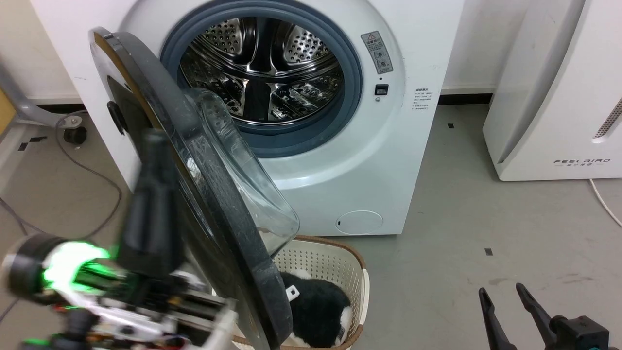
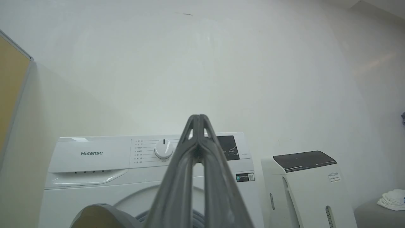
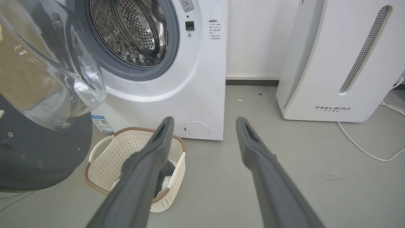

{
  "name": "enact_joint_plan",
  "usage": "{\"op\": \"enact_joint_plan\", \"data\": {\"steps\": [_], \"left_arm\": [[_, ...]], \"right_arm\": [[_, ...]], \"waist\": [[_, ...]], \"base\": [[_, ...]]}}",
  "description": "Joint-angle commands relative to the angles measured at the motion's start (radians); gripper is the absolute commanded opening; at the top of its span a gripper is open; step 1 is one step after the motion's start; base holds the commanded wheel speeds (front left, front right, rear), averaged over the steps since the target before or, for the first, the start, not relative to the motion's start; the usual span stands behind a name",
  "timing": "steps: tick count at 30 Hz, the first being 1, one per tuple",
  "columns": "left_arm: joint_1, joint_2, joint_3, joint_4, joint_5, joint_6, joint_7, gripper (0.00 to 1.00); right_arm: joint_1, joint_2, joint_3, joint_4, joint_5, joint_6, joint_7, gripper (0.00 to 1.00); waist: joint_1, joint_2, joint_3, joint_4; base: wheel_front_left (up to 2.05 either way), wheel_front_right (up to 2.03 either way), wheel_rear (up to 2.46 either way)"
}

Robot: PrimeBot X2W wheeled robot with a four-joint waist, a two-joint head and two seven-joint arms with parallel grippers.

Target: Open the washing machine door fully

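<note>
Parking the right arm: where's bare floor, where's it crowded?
Bare floor between the washing machine and the white unit, ahead of the right gripper. Crowded left: the washing machine door beside the laundry basket, left gripper alongside.

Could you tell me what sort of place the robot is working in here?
Likely a laundry corner: a front-loading washing machine, its door open, and a laundry basket on the floor.

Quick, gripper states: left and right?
Left gripper: closed, holding nothing.
Right gripper: open, empty.
</note>
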Motion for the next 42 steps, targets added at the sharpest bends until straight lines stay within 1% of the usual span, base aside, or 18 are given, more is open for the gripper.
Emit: {"op": "enact_joint_plan", "data": {"steps": [1,7,11,14,17,21,25,33,37,42], "left_arm": [[0.005,-0.004,-0.022,-0.003,0.003,-0.009,0.01,0.0],[0.074,-0.005,-0.196,0.043,-0.035,-0.038,0.093,0.0],[0.125,0.006,-0.302,0.09,-0.06,-0.05,0.152,0.0],[0.164,0.02,-0.356,0.123,-0.075,-0.053,0.205,0.0],[0.196,0.034,-0.388,0.155,-0.087,-0.055,0.262,0.0],[0.224,0.048,-0.4,0.22,-0.098,-0.048,0.332,0.0],[0.225,0.049,-0.386,0.312,-0.094,-0.023,0.352,0.0],[0.134,0.023,-0.321,0.474,-0.091,0.039,0.291,0.0],[0.101,0.017,-0.299,0.513,-0.095,0.06,0.269,0.0],[0.101,0.021,-0.279,0.534,-0.092,0.087,0.266,0.0]], "right_arm": [[-0.001,0.004,0.001,0.004,0.007,0.001,-0.001,1.0],[0.001,0.004,-0.002,0.013,0.012,0.001,0.002,1.0],[0.0,0.004,-0.001,0.019,0.014,0.001,0.003,1.0],[0.0,0.004,-0.001,0.022,0.014,0.001,0.003,1.0],[0.0,0.004,0.0,0.027,0.016,0.001,0.003,1.0],[-0.003,0.004,0.006,0.034,0.02,0.001,0.001,1.0],[-0.006,0.004,0.011,0.041,0.022,0.001,0.0,1.0],[-0.009,0.004,0.015,0.053,0.023,0.001,0.004,1.0],[-0.007,0.004,0.015,0.057,0.024,0.001,0.006,1.0],[-0.004,0.004,0.013,0.06,0.028,0.001,0.011,1.0]], "waist": [[0.0,0.0,0.0,-0.001],[0.0,0.0,0.0,-0.002],[0.0,0.0,0.0,-0.002],[0.0,0.0,0.0,-0.001],[0.0,0.0,0.002,0.0],[0.0,0.0,0.005,0.001],[0.0,0.0,0.008,-0.001],[0.0,0.0,0.012,-0.008],[0.0,0.0,0.011,-0.012],[0.0,0.0,0.014,-0.009]], "base": [[0.0,0.0,0.0],[0.0,0.0,0.0],[0.0,0.0,0.0],[0.0,0.0,0.0],[0.0,0.0,0.0],[0.0,0.0,0.0],[0.0,0.0,0.0],[0.0,0.0,0.0],[0.0,0.0,0.0],[0.0,0.0,0.0]]}}
